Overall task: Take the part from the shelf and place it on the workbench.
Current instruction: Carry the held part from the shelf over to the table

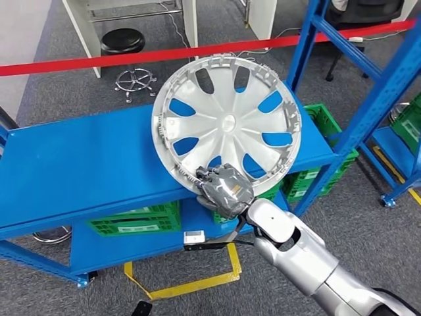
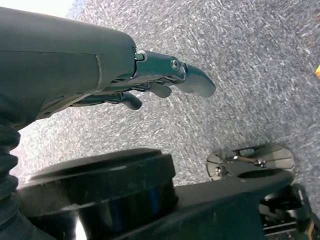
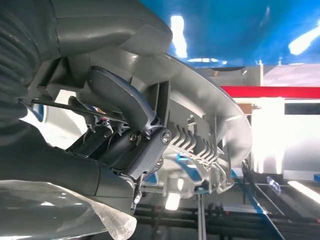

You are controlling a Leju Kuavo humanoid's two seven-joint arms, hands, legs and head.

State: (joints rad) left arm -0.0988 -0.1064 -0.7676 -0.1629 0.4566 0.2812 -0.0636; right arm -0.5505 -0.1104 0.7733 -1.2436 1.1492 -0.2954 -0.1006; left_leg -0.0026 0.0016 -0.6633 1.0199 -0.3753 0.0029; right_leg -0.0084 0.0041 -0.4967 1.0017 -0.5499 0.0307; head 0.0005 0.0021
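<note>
1. Silver and thick, the right arm point(image 1: 318, 263) rises from the lower right of the head view, cut off by the picture's bottom edge.
2. Beyond it, the blue shelf point(image 1: 74, 164) spans the picture, its left end and its uprights running out of the picture. Green crates point(image 1: 134, 220) sit on the lower level, largely hidden under the top board.
3. Held up over the top board is the part point(image 1: 227, 122), a round silver-grey wheel cover with a small hub disc at its centre and broad spokes. Blue board shows through its long oval openings. Its near edge hangs over the front lip of the shelf, and it looks tilted.
4. At that near rim, the right hand point(image 1: 225, 189) holds the part. In the right wrist view the thumb point(image 3: 120, 97) lies along the smooth outer side of the rim while the fingers curl in plain view on the ribbed side.
5. Hanging above grey carpet point(image 2: 241, 55), the left hand point(image 2: 151, 82) holds nothing, its fingers loosely extended and slightly apart.
6. A red barrier tape point(image 1: 148, 56) stretches across behind the shelf, with a black stool point(image 1: 124, 43) past it.
</note>
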